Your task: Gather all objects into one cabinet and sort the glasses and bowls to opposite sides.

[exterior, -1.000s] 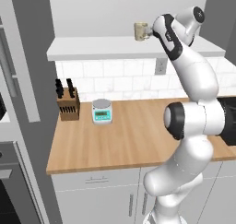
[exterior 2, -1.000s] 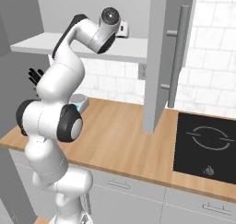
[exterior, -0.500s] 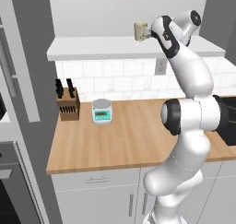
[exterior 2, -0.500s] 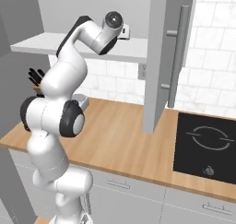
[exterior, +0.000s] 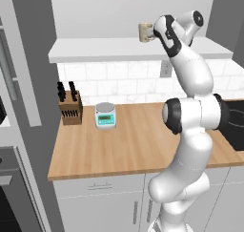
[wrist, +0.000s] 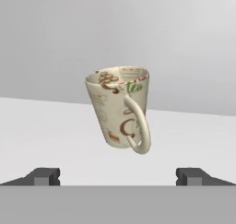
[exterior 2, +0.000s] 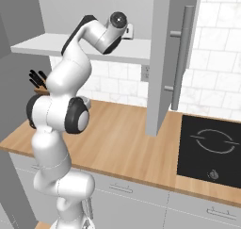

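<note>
Arm (exterior: 190,97) rises in the left base view from the lower right and reaches up to the white shelf floor (exterior: 95,49) of the open cabinet. The beige-cream mug (exterior: 144,32) stands on that shelf, just beside the hand. The gripper's fingers are hidden behind the wrist here, so their spacing cannot be read from this side. Below, on the wooden counter (exterior: 128,145), a knife block (exterior: 69,109) stands by the tiled wall, with a small kitchen scale (exterior: 105,115) just beside it (white body with a teal front panel, round grey platform). A dark cooktop (exterior: 237,121) lies at the right edge.

In the right base view, the arm (exterior 2: 61,115) climbs from the lower left and bends toward the same shelf (exterior 2: 66,48). A small pale part of the hand (exterior 2: 128,31) shows past the wrist joint. A grey cabinet door (exterior 2: 164,58) with a long bar handle (exterior 2: 181,58) hangs open to the right, and the black cooktop (exterior 2: 211,148) sits in the counter below it.

In the hand view, the mug (wrist: 120,109) is centred, tilted in the picture, handle toward the camera, printed with brown and green lettering. It rests on the white shelf floor (wrist: 41,131) before the pale grey back wall. The gripper (wrist: 118,176) is spread wide: the 2 fingertips (wrist: 44,176) sit far apart at the bottom edge, apart from the mug and holding nothing.
</note>
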